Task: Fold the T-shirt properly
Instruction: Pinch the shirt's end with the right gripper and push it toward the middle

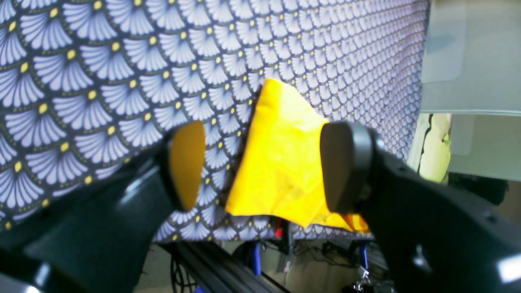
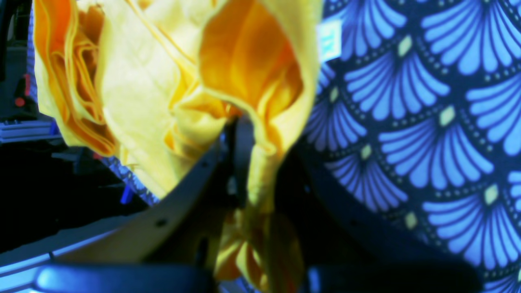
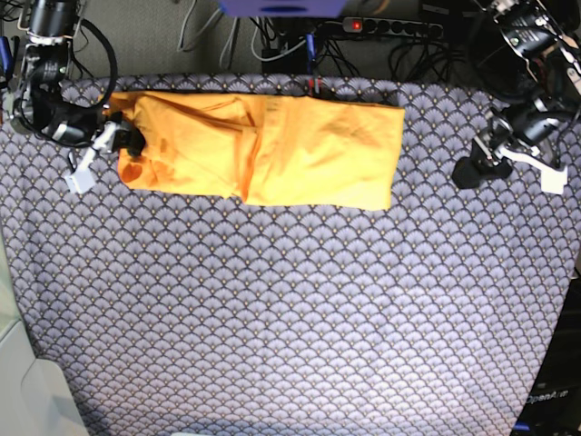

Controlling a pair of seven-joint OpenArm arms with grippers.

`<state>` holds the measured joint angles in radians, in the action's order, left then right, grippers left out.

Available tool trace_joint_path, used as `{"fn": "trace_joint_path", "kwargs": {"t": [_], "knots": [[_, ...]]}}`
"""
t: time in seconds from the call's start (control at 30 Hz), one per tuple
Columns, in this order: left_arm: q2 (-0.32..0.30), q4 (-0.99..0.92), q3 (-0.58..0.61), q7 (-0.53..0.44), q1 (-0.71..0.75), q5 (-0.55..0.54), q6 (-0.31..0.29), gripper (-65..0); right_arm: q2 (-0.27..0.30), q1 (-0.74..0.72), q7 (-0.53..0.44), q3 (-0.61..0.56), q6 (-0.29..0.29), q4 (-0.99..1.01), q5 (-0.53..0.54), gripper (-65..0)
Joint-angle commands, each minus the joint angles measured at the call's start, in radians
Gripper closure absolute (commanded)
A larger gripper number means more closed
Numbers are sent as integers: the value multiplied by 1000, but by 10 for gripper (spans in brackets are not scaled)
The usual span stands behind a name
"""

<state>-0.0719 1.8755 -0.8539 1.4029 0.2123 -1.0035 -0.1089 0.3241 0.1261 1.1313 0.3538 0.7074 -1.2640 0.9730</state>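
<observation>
The yellow-orange T-shirt (image 3: 272, 150) lies folded into a long strip across the far part of the table. My right gripper (image 3: 127, 143) is at the shirt's left end in the base view. In the right wrist view it (image 2: 248, 162) is shut on a bunched fold of the T-shirt (image 2: 142, 101). My left gripper (image 3: 472, 170) is open and empty, off the shirt's right end with a gap of bare cloth between. In the left wrist view its fingers (image 1: 187, 162) stand wide apart, and the T-shirt's end (image 1: 281, 162) shows beyond them.
The blue-grey scallop-patterned cloth (image 3: 290, 309) covers the whole table. A power strip (image 3: 390, 25) and cables lie behind the far edge. A pale grey surface (image 3: 18, 363) borders the table at the lower left. The table's far edge (image 1: 260, 238) is close to the shirt.
</observation>
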Motion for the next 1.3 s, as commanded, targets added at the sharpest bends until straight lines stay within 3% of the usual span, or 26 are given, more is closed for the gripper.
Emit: {"fn": "trace_joint_path", "kwargs": {"t": [0.0,0.2,0.3,0.6,0.83,1.27], "knots": [[-13,14,-3,-10,-6,-24,-4,-434,8,5,62,-5,-9,-1,-61,0],[-13,19,-3,-7,-6,-24,-4,-434,10,-16,71,-9,-9,-108,-61,0],[-18,22,-5,-7,-6,-24,-4,-434,0,-15,120,-9,-9,-204,-61,0],[-75,23,-41,-7,-7,-27,-4,-434,-46,-23,141,-75,-9,-400,-61,0],[-90,22,-104,-7,-11,-30,-4,-434,-104,-36,143,-94,-9,-443,-61,0],[-124,12,-167,-12,-11,-61,-4,-435,-196,-73,135,-229,-9,-444,-59,0]]}}
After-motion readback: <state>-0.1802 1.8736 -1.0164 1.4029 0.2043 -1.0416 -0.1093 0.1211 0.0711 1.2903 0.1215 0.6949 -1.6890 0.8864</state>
